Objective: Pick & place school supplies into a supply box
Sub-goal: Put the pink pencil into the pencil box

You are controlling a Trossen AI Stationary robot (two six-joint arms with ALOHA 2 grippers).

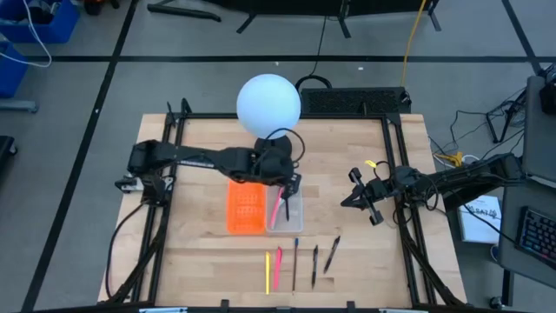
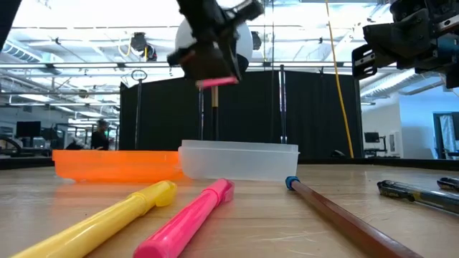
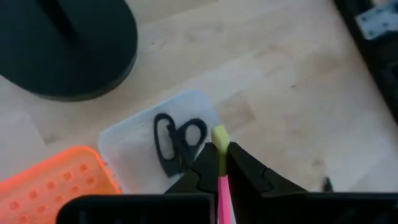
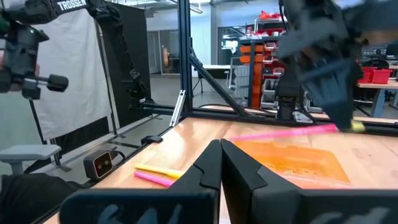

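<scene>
My left gripper (image 1: 287,186) hovers over the clear tray (image 1: 285,214), shut on a pink pen (image 1: 280,209). That tray is joined to an orange perforated half (image 1: 246,207). Black-handled scissors (image 3: 178,144) lie inside the clear tray. In the low view my left gripper (image 2: 212,68) carries the pen (image 2: 217,82) above the tray (image 2: 239,159). A yellow pen (image 1: 268,272), a second pink pen (image 1: 278,267) and three dark pens or pencils (image 1: 314,259) lie near the table's near edge. My right gripper (image 1: 352,193) waits shut, to the right of the tray. My left gripper pinches the pink pen between its two fingers near its yellow-tipped end (image 3: 219,135). The fingers (image 3: 245,169) come from above, pointing down. The pen is lifted clear over the tray, and its long pink shaft (image 4: 280,132) sticks out sideways, roughly level.
A white globe lamp (image 1: 269,104) on a black base (image 3: 62,43) stands just beyond the tray, close to my left arm. Black frame rails (image 1: 395,174) line the table's sides. Bare wood lies between the tray and my right gripper.
</scene>
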